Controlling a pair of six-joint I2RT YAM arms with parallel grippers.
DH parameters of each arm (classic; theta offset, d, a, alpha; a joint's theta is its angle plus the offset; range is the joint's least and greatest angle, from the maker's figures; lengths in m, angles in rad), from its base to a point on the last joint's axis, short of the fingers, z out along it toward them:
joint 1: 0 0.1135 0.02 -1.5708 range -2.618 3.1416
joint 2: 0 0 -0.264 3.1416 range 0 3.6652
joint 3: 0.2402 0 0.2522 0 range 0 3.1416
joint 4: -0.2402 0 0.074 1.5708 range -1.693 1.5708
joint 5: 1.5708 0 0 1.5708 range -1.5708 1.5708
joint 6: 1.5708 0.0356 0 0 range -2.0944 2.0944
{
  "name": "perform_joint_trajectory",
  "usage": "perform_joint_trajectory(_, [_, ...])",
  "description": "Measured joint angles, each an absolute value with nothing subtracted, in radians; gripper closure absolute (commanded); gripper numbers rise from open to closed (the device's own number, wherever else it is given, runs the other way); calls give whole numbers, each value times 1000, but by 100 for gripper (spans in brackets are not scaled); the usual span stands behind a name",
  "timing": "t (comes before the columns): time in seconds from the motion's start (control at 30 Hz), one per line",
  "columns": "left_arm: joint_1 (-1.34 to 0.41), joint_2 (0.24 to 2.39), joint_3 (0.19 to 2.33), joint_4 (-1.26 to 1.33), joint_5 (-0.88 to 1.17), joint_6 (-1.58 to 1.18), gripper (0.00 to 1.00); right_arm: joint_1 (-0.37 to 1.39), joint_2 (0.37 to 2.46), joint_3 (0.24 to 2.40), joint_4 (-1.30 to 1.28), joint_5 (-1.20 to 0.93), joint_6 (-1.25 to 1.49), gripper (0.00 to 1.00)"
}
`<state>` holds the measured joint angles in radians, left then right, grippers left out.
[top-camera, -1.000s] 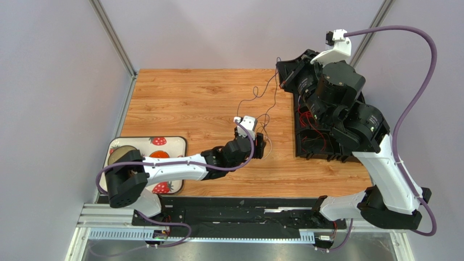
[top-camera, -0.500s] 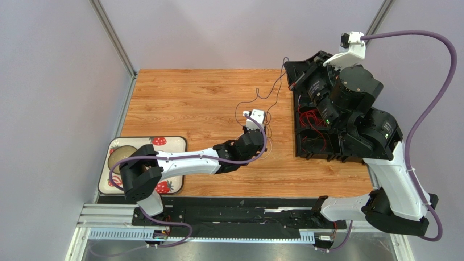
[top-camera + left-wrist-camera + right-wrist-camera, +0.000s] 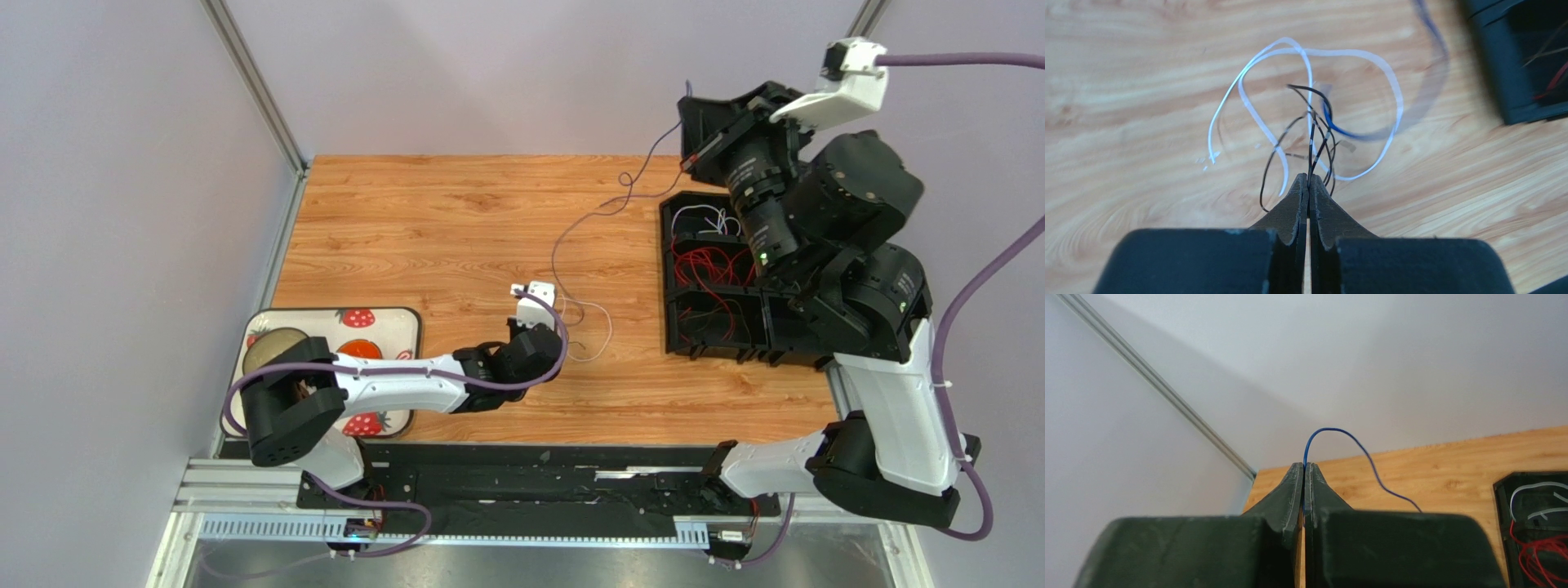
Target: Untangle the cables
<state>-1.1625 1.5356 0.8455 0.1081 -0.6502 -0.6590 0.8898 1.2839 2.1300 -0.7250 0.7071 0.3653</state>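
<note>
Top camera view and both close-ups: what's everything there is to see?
Wooden tabletop: one, light brown, under everything.
Black plastic compartment tray: one, black, table's right side.
Thin red wires: several, red, inside that tray.
Thin white wires: few, white, tray's far compartment.
White wire loop: one, white, beside left claw.
Thin black wires: few, black, pinched in left claw.
Thin blue wire: one, blue, pinched in right claw.
Strawberry-print plate: one, white and red, near-left corner.
Robot arms: two, white and black, near edge.
Claws: two, dark, both shut.

Two of mine at work: left gripper (image 3: 1308, 184), right gripper (image 3: 1303, 468). One blue cable (image 3: 1333, 430), one white cable (image 3: 1400, 101) out on the table (image 3: 429, 221), dark cables (image 3: 1311, 141) too tangled to count. One black tray (image 3: 672, 282), one strawberry plate (image 3: 393, 321).
</note>
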Motion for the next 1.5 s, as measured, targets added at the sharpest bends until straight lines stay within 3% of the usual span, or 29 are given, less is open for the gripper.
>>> perform_joint_trajectory(0.17, [-1163,1533,770,77,-653,-714,100,890,1317,2253,-617,765,252,100])
perform_joint_trajectory(0.5, [-1148,1562,759,93,-651,-753,100,890,1298,2226,-384,901,15,100])
perform_joint_trajectory(0.67, [-1110,1645,707,120,-613,-783,100,890,1383,2381,-257,927,-147,100])
perform_joint_trajectory(0.83, [-1049,1674,729,131,-578,-833,100,890,1371,2395,-91,944,-302,100])
perform_joint_trajectory(1.2, [-996,1694,751,152,-528,-862,100,862,1191,2092,177,993,-501,100])
perform_joint_trajectory(1.5, [-995,1645,797,-28,-479,-839,100,627,1192,1922,145,1016,-478,100])
